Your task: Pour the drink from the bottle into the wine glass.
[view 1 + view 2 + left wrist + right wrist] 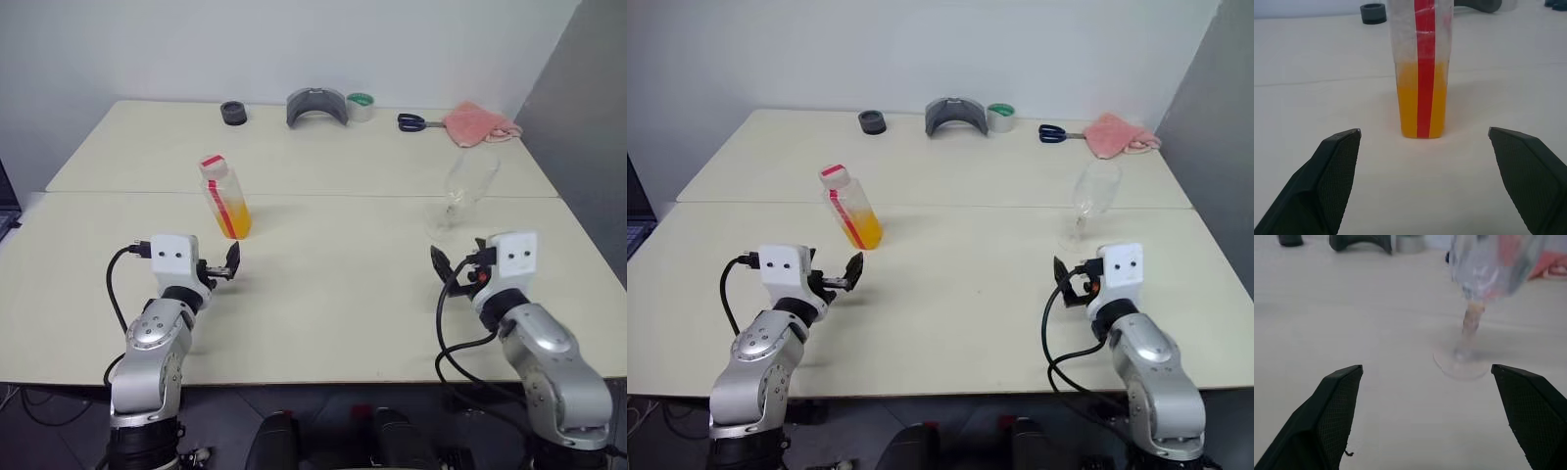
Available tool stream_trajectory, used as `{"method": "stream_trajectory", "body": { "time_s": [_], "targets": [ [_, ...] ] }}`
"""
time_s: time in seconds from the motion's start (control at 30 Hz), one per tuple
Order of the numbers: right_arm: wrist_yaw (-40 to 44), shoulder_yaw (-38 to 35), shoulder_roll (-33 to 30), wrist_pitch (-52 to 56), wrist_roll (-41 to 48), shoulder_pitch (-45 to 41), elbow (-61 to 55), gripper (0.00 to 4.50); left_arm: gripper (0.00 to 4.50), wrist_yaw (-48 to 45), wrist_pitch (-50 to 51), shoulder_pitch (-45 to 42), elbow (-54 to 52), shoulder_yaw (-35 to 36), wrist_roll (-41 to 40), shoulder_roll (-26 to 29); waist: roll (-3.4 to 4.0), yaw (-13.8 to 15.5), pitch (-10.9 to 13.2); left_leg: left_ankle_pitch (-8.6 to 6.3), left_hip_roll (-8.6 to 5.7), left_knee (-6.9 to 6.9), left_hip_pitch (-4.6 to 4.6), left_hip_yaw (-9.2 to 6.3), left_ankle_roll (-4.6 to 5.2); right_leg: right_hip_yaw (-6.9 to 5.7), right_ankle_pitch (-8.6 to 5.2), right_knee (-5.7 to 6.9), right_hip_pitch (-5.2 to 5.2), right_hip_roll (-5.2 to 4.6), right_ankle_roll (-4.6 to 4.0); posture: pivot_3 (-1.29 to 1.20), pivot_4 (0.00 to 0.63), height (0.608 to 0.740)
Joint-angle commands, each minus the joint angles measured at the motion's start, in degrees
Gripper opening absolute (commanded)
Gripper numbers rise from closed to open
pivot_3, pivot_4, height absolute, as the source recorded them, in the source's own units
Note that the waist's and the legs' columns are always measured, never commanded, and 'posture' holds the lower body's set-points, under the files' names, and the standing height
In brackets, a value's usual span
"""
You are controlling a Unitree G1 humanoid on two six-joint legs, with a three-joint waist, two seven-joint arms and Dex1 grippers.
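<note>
Cream table (323, 294) with bottle (224, 199), wine glass (460, 196) (far edge: tape (361, 107), scissors (421, 122), pink cloth (478, 124))

Bottle (224, 199) and wine glass (461, 197) stand well apart.

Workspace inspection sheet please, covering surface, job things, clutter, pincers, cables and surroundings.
Surface: two pale tables butted together, seam across the middle.
Job's things: bottle upright, cap on, drink in its lower part; wine glass upright, empty, to the right.
Clutter: at the far edge a black ring, grey curved piece, tape roll, scissors, pink cloth.
Pincers: left pincer open, short of the bottle; right pincer open, short of the glass.
Cables: black cable on the left arm, another on the right.
Surroundings: white wall behind.
</note>
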Motion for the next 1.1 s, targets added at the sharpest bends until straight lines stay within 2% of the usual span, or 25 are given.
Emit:
{"method": "stream_trajectory", "body": {
  "time_s": [0.03,0.13,0.23,0.33,0.43,0.63,0.83,1.1],
  "targets": [
    [6.0,-2.7,-2.0,2.9,9.5,-2.3,-5.5,4.49,4.50,-1.9,-1.7,-2.2,-0.2,0.3,-0.7,1.8,-0.01,0.0,0.0,0.00,0.00,0.00,0.00,0.01,0.00,0.01,0.00,0.01,-0.01,0.00,0.00,0.00,0.150,0.740],
    [11.5,-3.0,-5.4,5.7,17.4,-3.5,-7.7,4.49,4.50,-3.0,-2.3,-4.4,1.4,0.2,-0.8,2.6,-0.01,0.0,0.0,0.00,0.00,0.01,0.00,0.00,0.00,0.01,0.00,0.00,0.00,0.00,0.00,0.00,0.150,0.740],
    [13.6,-4.7,-6.9,10.2,27.6,-5.8,-8.0,4.49,4.50,-3.5,-2.9,-6.8,3.7,0.2,-0.9,2.9,-0.02,0.0,0.0,0.00,0.00,0.01,0.01,-0.01,0.00,-0.02,0.00,-0.01,0.03,0.00,0.00,0.00,0.150,0.740],
    [13.4,-6.1,-8.4,12.8,36.0,-9.9,-7.0,4.49,4.50,-3.7,-3.6,-9.1,5.8,0.5,-1.1,3.0,-0.03,0.0,0.0,0.00,0.00,0.02,0.00,-0.01,0.00,0.00,0.01,0.00,0.04,0.01,0.00,0.00,0.150,0.740],
    [12.8,-6.1,-10.4,13.3,40.4,-14.9,-5.7,4.49,4.50,-3.5,-4.0,-11.2,6.9,0.9,-1.3,3.1,-0.03,0.0,0.0,0.00,0.00,0.02,0.00,-0.02,0.00,-0.02,0.01,0.00,0.03,0.01,0.00,0.00,0.150,0.740],
    [10.3,-4.8,-11.9,12.0,43.2,-20.5,-2.9,4.49,4.50,-3.8,-4.4,-13.5,8.7,1.5,-2.7,2.8,-0.04,0.0,0.0,0.00,0.00,0.03,-0.01,-0.02,0.00,-0.01,0.01,0.00,0.03,0.01,0.00,0.00,0.150,0.740],
    [10.1,-4.0,-12.4,10.2,43.1,-18.0,-3.2,4.49,4.50,-4.4,-6.0,-16.5,11.9,1.2,-2.5,3.4,-0.05,0.0,0.0,0.00,-0.01,0.04,-0.03,-0.01,0.00,0.00,0.01,0.00,0.03,0.00,0.01,0.00,0.150,0.740],
    [10.1,-4.0,-12.8,7.4,43.4,-13.0,-4.7,4.49,4.50,-6.0,-12.0,-22.7,21.7,-0.1,-1.1,4.0,-0.05,0.1,0.0,0.00,-0.01,0.04,-0.02,-0.01,0.00,-0.01,0.01,0.01,0.02,0.00,0.01,0.00,0.150,0.740]
  ]
}}
